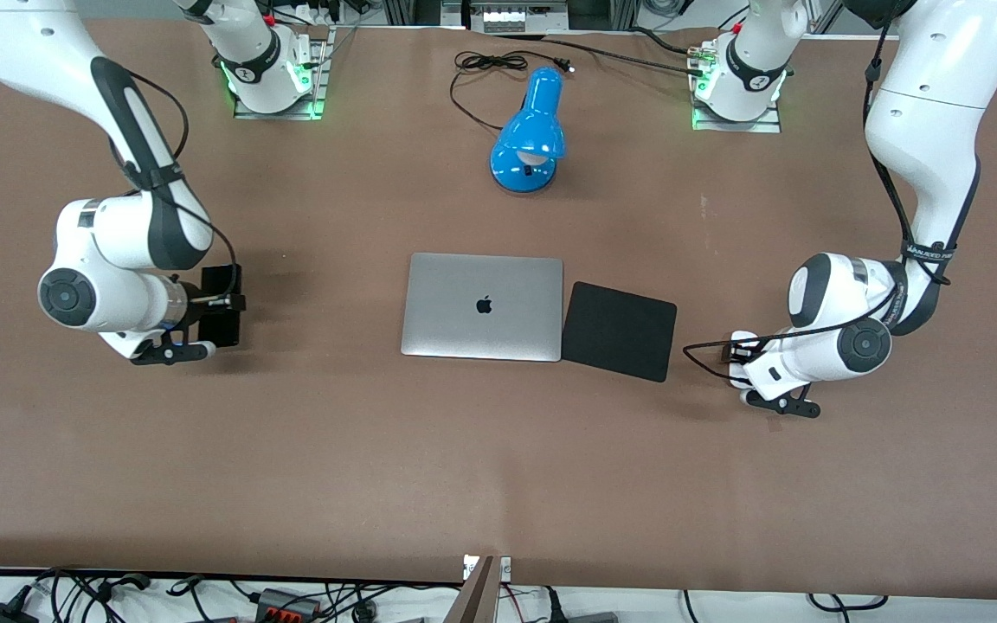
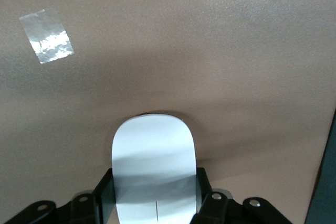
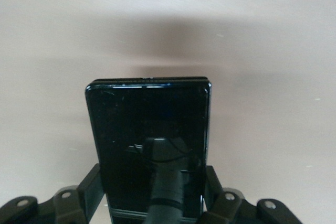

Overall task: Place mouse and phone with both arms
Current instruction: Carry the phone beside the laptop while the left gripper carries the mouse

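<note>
The white oval mouse sits between the left gripper's fingers, which are shut on its sides. In the front view the left gripper holds the mouse low over the table, beside the black pad toward the left arm's end. The black phone is clamped by its long edges in the right gripper. In the front view the right gripper holds the phone low over the table toward the right arm's end. I cannot tell whether the mouse touches the table.
A closed silver laptop lies mid-table with a black square mouse pad beside it toward the left arm. A blue lamp and its black cable stand near the bases. A strip of clear tape lies on the table.
</note>
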Controlling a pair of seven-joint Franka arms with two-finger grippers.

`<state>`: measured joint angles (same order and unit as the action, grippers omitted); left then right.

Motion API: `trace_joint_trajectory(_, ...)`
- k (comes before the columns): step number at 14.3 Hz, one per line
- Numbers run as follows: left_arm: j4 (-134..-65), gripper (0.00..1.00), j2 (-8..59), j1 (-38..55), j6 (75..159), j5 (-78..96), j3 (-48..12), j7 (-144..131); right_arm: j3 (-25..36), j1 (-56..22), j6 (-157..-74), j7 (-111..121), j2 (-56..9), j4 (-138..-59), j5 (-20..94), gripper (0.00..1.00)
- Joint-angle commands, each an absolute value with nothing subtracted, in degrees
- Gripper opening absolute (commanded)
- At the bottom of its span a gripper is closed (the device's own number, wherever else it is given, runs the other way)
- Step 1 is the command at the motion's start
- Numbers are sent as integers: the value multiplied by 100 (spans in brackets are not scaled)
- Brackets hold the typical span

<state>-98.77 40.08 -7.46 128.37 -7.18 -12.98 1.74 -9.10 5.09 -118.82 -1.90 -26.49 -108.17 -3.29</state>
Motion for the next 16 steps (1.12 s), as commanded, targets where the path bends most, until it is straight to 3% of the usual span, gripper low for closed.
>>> trace_joint_trajectory(1,-10028,59,3797,-756,12885,-861,-1327,238,-1387,466,-11874,-1121,-2750,-10784,-246,30)
trace_joint_trajectory(3,-9967,59,3744,-703,12798,-861,-1353,202,-1529,169,-12066,-1912,-2838,-10784,-237,30)
trace_joint_trajectory(8,-9212,59,3735,-196,11603,-791,-1775,-218,-1529,-412,-12497,-2426,-3067,-10767,-246,30)
trace_joint_trajectory(16,-9202,59,4165,527,11864,-774,-1775,-1345,-1538,-693,-12516,-2670,-3480,-10424,-193,30)
